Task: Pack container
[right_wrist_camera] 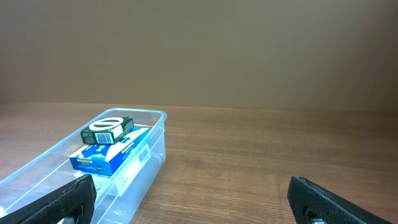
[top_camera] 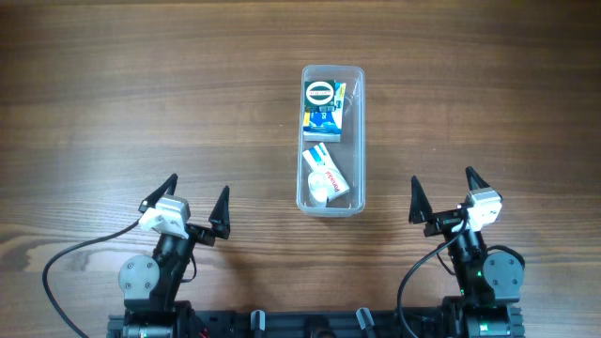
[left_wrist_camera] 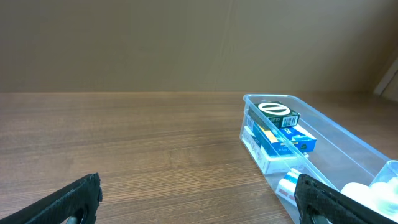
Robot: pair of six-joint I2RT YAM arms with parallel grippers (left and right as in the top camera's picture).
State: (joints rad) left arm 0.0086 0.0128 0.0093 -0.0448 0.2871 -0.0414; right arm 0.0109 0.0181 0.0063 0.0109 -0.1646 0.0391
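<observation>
Locate the container (top_camera: 361,141) at the centre of the wooden table (top_camera: 141,94). Its long axis runs away from the robot base, and it stands upright with its top open.

Inside, at the far end, a dark green box (top_camera: 320,93) with a white ring mark lies on top of a blue box (top_camera: 326,124). At the near end, a white-and-red box (top_camera: 331,176) lies at a slant, with a round white item (top_camera: 320,192) touching it. You cannot tell what that item is.

Note that the container lies between the two arms, well apart from each. Its near end is roughly level with the fingertips. The left gripper (top_camera: 199,185) sits to its left and the right gripper (top_camera: 441,176) to its right. Both sets of jaws stand spread wide and hold nothing.

In the left wrist view, you see the container off to the right, running past the right-hand finger (left_wrist_camera: 329,199). In the right wrist view, it appears off to the left, beside the left-hand finger (right_wrist_camera: 56,202). No finger touches it.
</observation>
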